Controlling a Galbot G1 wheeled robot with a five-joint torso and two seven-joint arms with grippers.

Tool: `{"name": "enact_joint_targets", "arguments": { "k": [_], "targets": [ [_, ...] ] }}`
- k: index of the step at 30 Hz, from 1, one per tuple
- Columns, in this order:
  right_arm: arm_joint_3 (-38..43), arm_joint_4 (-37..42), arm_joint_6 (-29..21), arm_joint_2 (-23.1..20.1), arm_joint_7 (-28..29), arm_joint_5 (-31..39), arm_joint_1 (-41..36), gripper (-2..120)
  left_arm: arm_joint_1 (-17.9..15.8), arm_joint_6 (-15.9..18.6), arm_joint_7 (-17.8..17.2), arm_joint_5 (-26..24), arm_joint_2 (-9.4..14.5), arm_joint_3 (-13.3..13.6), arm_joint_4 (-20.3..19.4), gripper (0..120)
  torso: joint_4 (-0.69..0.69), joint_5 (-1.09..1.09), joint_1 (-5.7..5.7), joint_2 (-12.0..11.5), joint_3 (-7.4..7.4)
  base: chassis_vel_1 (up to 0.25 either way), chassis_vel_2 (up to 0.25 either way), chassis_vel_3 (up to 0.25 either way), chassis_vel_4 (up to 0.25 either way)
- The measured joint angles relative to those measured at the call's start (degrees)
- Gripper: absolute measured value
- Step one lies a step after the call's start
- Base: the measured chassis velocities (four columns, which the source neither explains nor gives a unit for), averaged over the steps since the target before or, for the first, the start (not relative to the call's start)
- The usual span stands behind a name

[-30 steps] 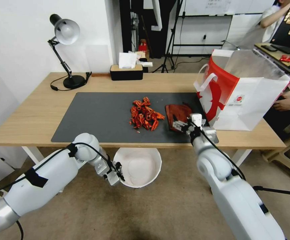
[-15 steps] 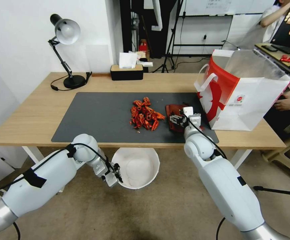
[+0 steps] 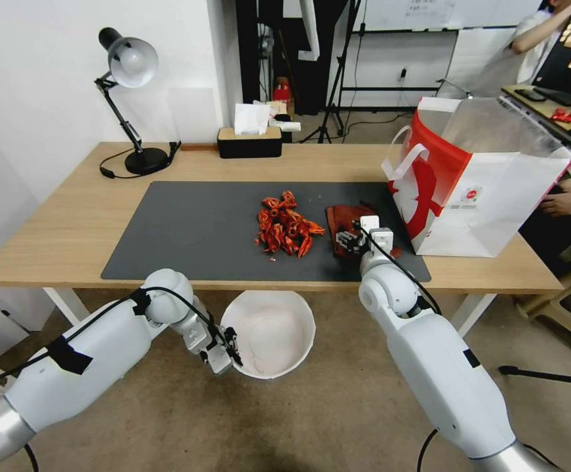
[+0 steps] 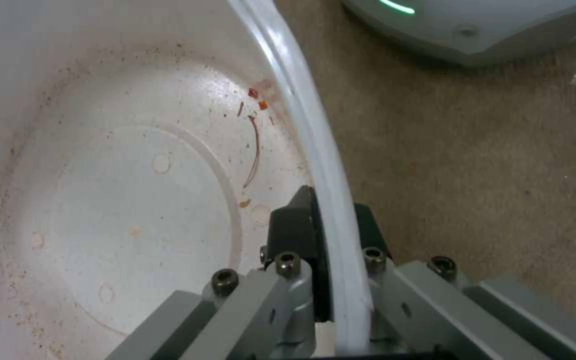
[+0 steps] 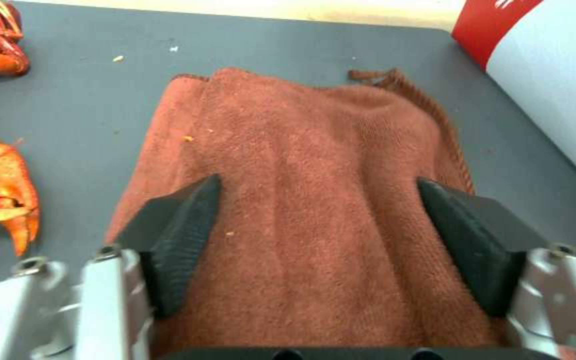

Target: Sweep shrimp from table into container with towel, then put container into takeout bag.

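Our left gripper (image 3: 231,346) was pinched tight on the container (image 3: 269,333) rim, below the table (image 3: 56,223) edge. Our right gripper (image 5: 315,235) sat wide apart over the towel (image 5: 315,180), beside the shrimp (image 3: 286,224).

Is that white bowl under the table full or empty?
Empty: the container held by the left end effector shows bare white bottom, only tiny red specks.

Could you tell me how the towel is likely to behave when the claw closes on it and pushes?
The towel is fuzzy and already wrinkled, so it will probably bunch and flop between the open right claw, and likely drag on the mat.
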Motion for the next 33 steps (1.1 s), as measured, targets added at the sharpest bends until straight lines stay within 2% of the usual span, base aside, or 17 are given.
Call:
{"name": "enact_joint_targets", "arguments": {
  "k": [2, 3, 6, 9, 11, 14, 16, 18, 19, 21, 22, 23, 24, 25, 28, 29, 33],
  "targets": [
    [-0.03, 0.24, -0.09, 0.14, 0.69, 0.61, -0.27, 61, -0.34, -0.23, -0.42, -0.33, 0.02, -0.03, 0.37, 0, 0.0, -0.01, 0.0, 0.0, 0.0, 0.0, 0.0, 0.0, 0.0],
    [-0.03, 0.24, -0.09, 0.14, 0.69, 0.61, -0.27, 61, -0.34, -0.23, -0.42, -0.33, 0.02, -0.03, 0.37, 0, 0.0, -0.01, 0.0, 0.0, 0.0, 0.0, 0.0, 0.0, 0.0],
    [-0.03, 0.3, -0.08, 0.16, 1.12, 1.01, -0.47, 45, -0.37, -0.36, -0.84, -0.45, -0.07, -0.03, 0.54, 0, 0.0, -0.01, 0.0, 0.0, -0.01, 0.0, 0.0, 0.0, 0.0],
    [-0.03, 0.39, -0.08, 0.15, 1.26, 1.21, -0.49, 38, -0.29, -0.43, -0.92, -0.55, -0.09, -0.05, 0.67, 0, 0.0, -0.01, 0.0, 0.0, -0.01, 0.0, 0.0, 0.0, 0.0],
    [-0.04, 1.37, 0.46, -0.47, 1.03, 1.85, -0.51, 17, 0.12, -0.76, -1.06, -0.67, -0.05, -0.42, 0.82, 0, 0.0, 0.01, 0.0, 0.0, 0.0, 0.0, 0.0, 0.0, 0.0],
    [-0.05, 2.02, 2.45, -1.39, -0.72, 1.95, -0.49, 8, 0.17, -0.8, -1.06, -0.67, 0.08, -0.5, 0.81, 0, 0.0, 0.0, 0.0, 0.0, 0.0, 0.0, 0.0, 0.0, 0.0],
    [-0.04, 2.06, 3.05, -1.77, -1.73, 1.95, -0.42, 8, 0.17, -0.84, -1.06, -0.65, 0.12, -0.54, 0.81, 0, 0.0, 0.0, 0.0, 0.0, 0.0, 0.0, 0.0, 0.0, 0.0],
    [0.09, 2.05, 7.33, -3.13, -6.8, 1.47, 0.15, 7, 0.17, -1.02, -1.06, -0.53, 0.34, -0.55, 0.87, 0, 0.0, 0.01, 0.0, 0.0, 0.0, 0.0, 0.0, 0.0, 0.0],
    [0.09, 2.05, 7.33, -3.13, -6.8, 1.47, 0.15, 7, 0.17, -1.02, -1.06, -0.53, 0.34, -0.55, 0.87, 0, 0.0, 0.01, 0.0, 0.0, 0.0, 0.0, 0.0, 0.0, 0.0],
    [-0.17, 1.06, 11.36, -4.84, -13.37, -0.3, 1.51, 7, 0.39, -1.1, -1.06, -0.42, 0.49, -0.41, 1.0, 0, -0.01, 0.02, 0.0, 0.0, 0.0, 0.0, 0.0, 0.0, 0.0],
    [-0.17, 1.06, 11.36, -4.84, -13.37, -0.3, 1.51, 7, 0.39, -1.1, -1.06, -0.42, 0.49, -0.41, 1.0, 0, -0.01, 0.02, 0.0, 0.0, 0.0, 0.0, 0.0, 0.0, 0.0],
    [-0.53, 0.47, 12.22, -5.43, -15.67, -0.98, 2.33, 7, 0.53, -1.1, -1.06, -0.41, 0.44, -0.44, 1.08, 0, 0.0, 0.0, 0.01, 0.0, 0.0, 0.0, 0.0, 0.0, 0.0],
    [-1.75, -1.19, 15.74, -6.58, -19.89, -2.48, 4.25, 7, 0.78, -1.11, -1.07, -0.4, 0.01, -0.84, 1.51, 0, 0.0, 0.01, 0.0, 0.0, 0.0, 0.0, 0.0, 0.0, 0.0],
    [-1.75, -1.19, 15.74, -6.58, -19.89, -2.48, 4.25, 7, 0.78, -1.11, -1.07, -0.4, 0.01, -0.84, 1.51, 0, 0.0, 0.01, 0.0, 0.0, 0.0, 0.0, 0.0, 0.0, 0.0],
    [-4.85, -6.05, 20.7, -8.89, -28.58, -6.26, 10.06, 7, 0.58, -1.33, -1.11, -0.38, -0.64, -1.48, 2.22, 0, 0.0, 0.0, 0.01, 0.0, 0.0, 0.0, 0.0, 0.0, 0.0],
    [-4.85, -6.05, 20.7, -8.89, -28.58, -6.26, 10.06, 7, 0.58, -1.33, -1.11, -0.38, -0.64, -1.48, 2.22, 0, 0.0, 0.0, 0.01, 0.0, 0.0, 0.0, 0.0, 0.0, 0.0],
    [-10.41, -13.6, 25.62, -10.8, -35.93, -8.45, 18.14, 7, 0.18, -1.33, -1.14, -0.37, -0.48, -1.51, 2.05, 0, 0.0, 0.01, 0.02, 0.0, 0.01, 0.0, 0.0, 0.0, 0.0]
  ]
}}
